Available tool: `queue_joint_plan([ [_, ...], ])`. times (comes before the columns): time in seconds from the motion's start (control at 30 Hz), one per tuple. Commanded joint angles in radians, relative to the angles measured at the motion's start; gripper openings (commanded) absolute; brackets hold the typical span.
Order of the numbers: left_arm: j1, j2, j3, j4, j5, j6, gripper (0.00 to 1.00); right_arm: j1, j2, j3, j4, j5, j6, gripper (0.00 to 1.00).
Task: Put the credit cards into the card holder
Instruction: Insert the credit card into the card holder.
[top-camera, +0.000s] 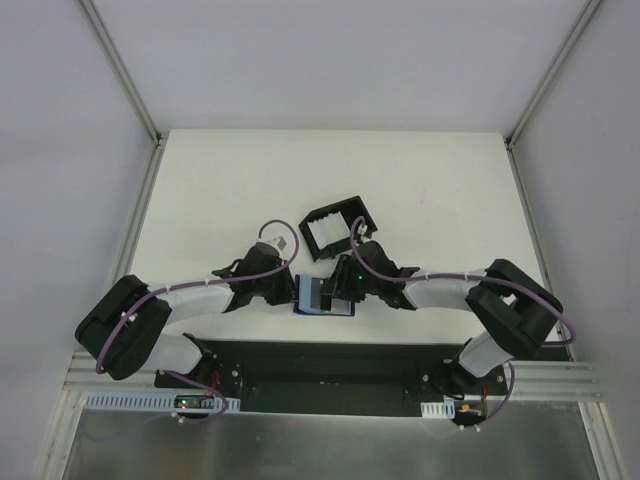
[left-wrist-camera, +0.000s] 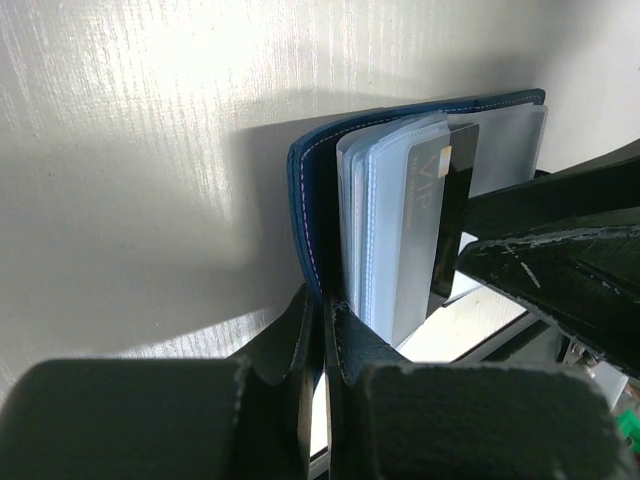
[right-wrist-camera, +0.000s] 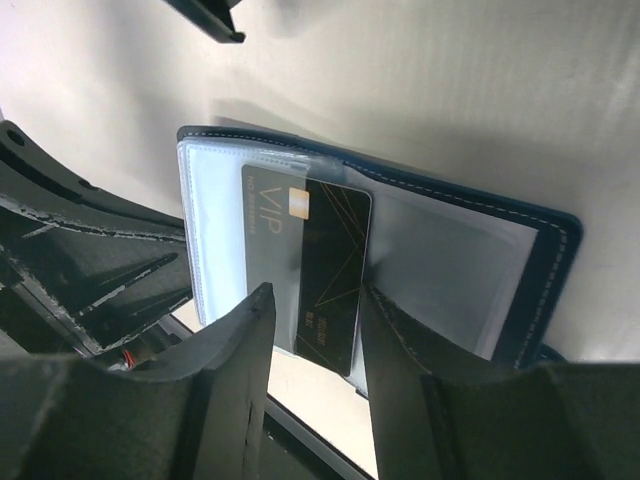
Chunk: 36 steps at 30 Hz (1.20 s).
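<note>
The navy card holder (top-camera: 318, 299) lies open near the table's front edge, between the two grippers. My left gripper (left-wrist-camera: 328, 305) is shut on its blue cover (left-wrist-camera: 305, 200), and the clear sleeves (left-wrist-camera: 385, 230) fan out beside it. A black credit card (right-wrist-camera: 325, 270) with gold lines and "VIP" on it sits partly inside a clear sleeve of the card holder (right-wrist-camera: 545, 250), its right half sticking out. My right gripper (right-wrist-camera: 315, 295) is open, with that half of the credit card (left-wrist-camera: 452, 205) between its fingers and a gap on the left side.
A black open-sided box frame (top-camera: 337, 228) stands just behind the grippers. The dark base plate (top-camera: 330, 365) runs along the near edge. The right arm's fingers (left-wrist-camera: 560, 250) crowd the right of the left wrist view. The left arm's fingers (right-wrist-camera: 90, 260) sit at the left of the right wrist view.
</note>
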Motion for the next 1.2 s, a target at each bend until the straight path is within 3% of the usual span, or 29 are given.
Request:
queue_joint_plan([
  [0.0,0.001,0.054,-0.043,-0.174,-0.093,0.083,0.00,0.033,0.033,0.069,-0.086,0.004,-0.050,0.41],
  [0.6,0.001,0.056,-0.034,-0.168,-0.090,0.098,0.00,0.044,0.071,0.063,0.112,-0.034,-0.030,0.42],
  [0.87,0.001,-0.016,-0.040,-0.183,-0.070,0.069,0.00,0.033,-0.114,0.052,-0.078,0.081,-0.151,0.50],
  [1.17,0.001,-0.067,0.004,-0.210,-0.032,0.062,0.00,-0.008,-0.265,0.201,-0.380,0.185,-0.347,0.66],
])
